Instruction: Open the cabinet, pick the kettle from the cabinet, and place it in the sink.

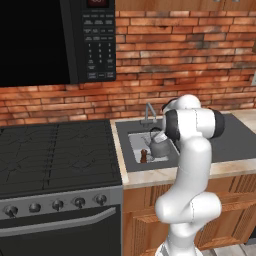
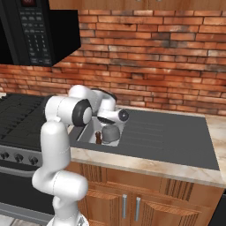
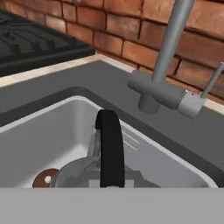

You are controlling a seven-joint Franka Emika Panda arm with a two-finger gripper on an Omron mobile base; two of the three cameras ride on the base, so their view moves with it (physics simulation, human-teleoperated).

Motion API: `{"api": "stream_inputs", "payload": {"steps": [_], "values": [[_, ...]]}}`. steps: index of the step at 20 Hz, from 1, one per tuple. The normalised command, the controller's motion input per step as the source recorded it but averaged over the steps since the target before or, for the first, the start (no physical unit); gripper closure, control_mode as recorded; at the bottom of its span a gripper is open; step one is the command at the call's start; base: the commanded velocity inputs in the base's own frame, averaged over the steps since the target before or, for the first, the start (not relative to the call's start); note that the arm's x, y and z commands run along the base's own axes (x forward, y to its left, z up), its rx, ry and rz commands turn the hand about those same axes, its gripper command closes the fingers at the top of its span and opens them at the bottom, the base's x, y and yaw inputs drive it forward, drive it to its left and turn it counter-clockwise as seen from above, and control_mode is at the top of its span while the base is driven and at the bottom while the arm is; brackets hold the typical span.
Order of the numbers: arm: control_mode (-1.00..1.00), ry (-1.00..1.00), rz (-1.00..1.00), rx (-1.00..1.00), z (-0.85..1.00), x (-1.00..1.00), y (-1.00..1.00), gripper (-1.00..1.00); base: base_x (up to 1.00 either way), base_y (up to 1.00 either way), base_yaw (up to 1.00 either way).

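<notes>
So the kettle (image 3: 87,173) is sitting down inside the sink (image 3: 52,127) basin, and from the hand view the thin black arched handle (image 3: 109,148) rises right at the near edge. The fingers are pressed nearly together, and by the look of it they're pinching that handle, though the tips themselves are hidden at the bottom of the hand view, so that's a guess.

Handling-wise: it looks like stiff grey metal, rounded and probably slick on the body, so the arch of the handle is really the only sane place to grab. It's small and probably light, but hanging from a thin handle it could swing or tip.

Just beside the kettle there's a small brown thing (image 1: 144,156) in the basin, can't tell what it is. Past that, the chrome faucet (image 3: 164,87) stands on the dark countertop behind the sink, then the brick wall (image 2: 150,57).
</notes>
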Motion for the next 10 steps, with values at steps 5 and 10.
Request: {"api": "stream_inputs", "payload": {"steps": [5, 10], "values": [[-1.0, 0.0, -0.23, -0.04, -0.18, 0.07, 0.05, 1.0, 0.0, 0.0, 0.0], [-1.0, 0.0, -0.21, -0.01, -0.16, 0.1, 0.02, 1.0, 0.0, 0.0, 0.0]]}}
